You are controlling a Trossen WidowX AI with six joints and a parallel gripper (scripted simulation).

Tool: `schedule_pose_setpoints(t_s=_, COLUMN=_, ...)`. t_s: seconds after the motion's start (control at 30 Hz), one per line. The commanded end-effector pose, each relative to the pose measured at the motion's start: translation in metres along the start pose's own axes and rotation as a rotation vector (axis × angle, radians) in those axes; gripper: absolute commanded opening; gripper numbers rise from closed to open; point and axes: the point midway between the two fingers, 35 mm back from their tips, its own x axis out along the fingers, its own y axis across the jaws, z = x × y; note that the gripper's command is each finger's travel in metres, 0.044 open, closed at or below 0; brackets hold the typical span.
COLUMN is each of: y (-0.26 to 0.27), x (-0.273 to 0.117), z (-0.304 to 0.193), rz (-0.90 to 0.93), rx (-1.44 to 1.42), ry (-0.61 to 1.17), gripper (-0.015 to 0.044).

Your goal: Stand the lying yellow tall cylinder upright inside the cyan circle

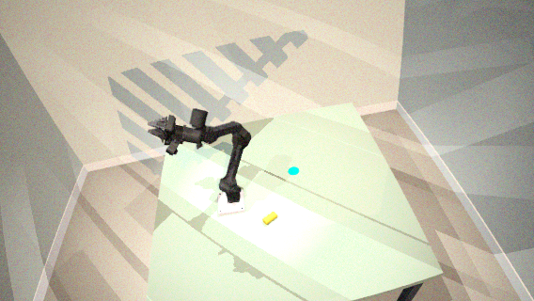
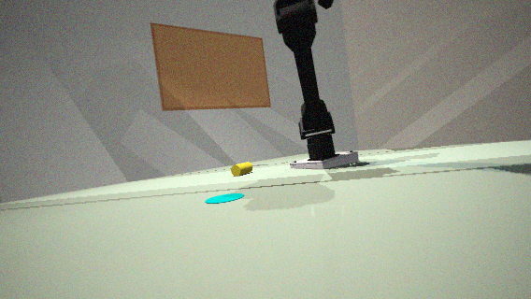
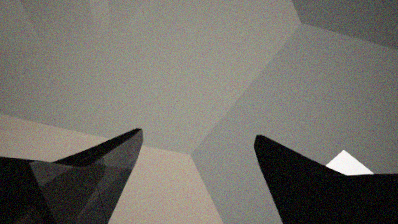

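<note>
The small yellow tall cylinder lies on its side on the pale green counter, near the arm's white base plate. The flat cyan circle sits apart from it, with bare counter all around. Both are well away from the counter's edges. The black robot arm reaches up and out past the counter's far edge. Its black gripper is high in the air, with the jaws wide apart and holding nothing.

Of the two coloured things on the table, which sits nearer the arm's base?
The yellow cylinder, lying on its side just beside the base; the flat cyan circle lies farther out.
</note>
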Motion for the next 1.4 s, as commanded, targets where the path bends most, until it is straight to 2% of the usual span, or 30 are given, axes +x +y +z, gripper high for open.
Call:
schedule_pose_setpoints(t_s=0.0, y=0.0, x=0.0, z=0.002, rz=-0.001, rx=0.001, ry=-0.007, gripper=0.0374)
schedule_pose_setpoints(t_s=0.1, y=-0.004, x=-0.003, z=0.029, rz=-0.018, rx=0.02, ry=-0.109, gripper=0.0309)
schedule_pose_setpoints(t_s=0.33, y=-0.014, x=-0.028, z=0.11, rz=-0.055, rx=0.07, ry=-0.42, gripper=0.0309)
schedule_pose_setpoints(t_s=0.57, y=-0.023, x=-0.076, z=0.181, rz=-0.07, rx=0.104, ry=-0.734, gripper=0.0309)
schedule_pose_setpoints(t_s=0.97, y=-0.024, x=-0.198, z=0.264, rz=-0.035, rx=0.094, ry=-1.26, gripper=0.0309)
schedule_pose_setpoints(t_s=1.37, y=0.003, x=-0.338, z=0.285, rz=0.08, rx=-0.045, ry=-1.729, gripper=0.0309)
